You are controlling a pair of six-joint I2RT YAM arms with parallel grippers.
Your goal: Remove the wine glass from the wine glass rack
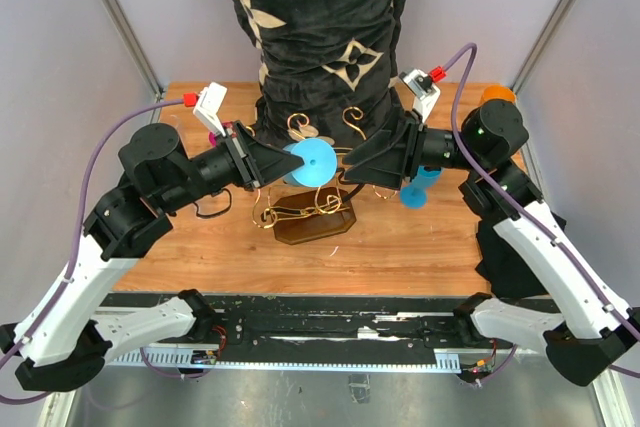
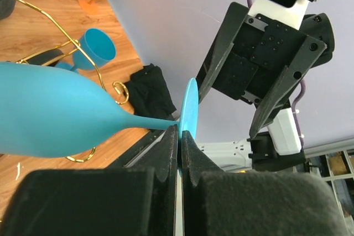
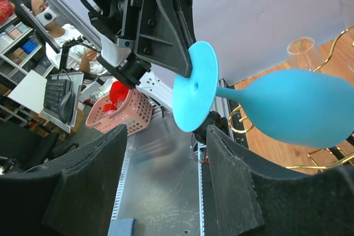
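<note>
Left wrist: left claw (image 2: 180,135) pinches the wine glass (image 2: 55,114) by its foot — right claw (image 3: 166,139) stands wide.

The wine glass (image 2: 55,114) has its bowl cut off at the left wrist view's left edge.

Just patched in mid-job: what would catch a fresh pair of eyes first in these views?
The bright blue wine glass hangs upside down at table centre over the gold wine glass rack, its foot rim pinched in the shut left claw. Facing that foot from the right, the right claw stands open. Behind them looms a black cloth with a pale flower pattern.
</note>
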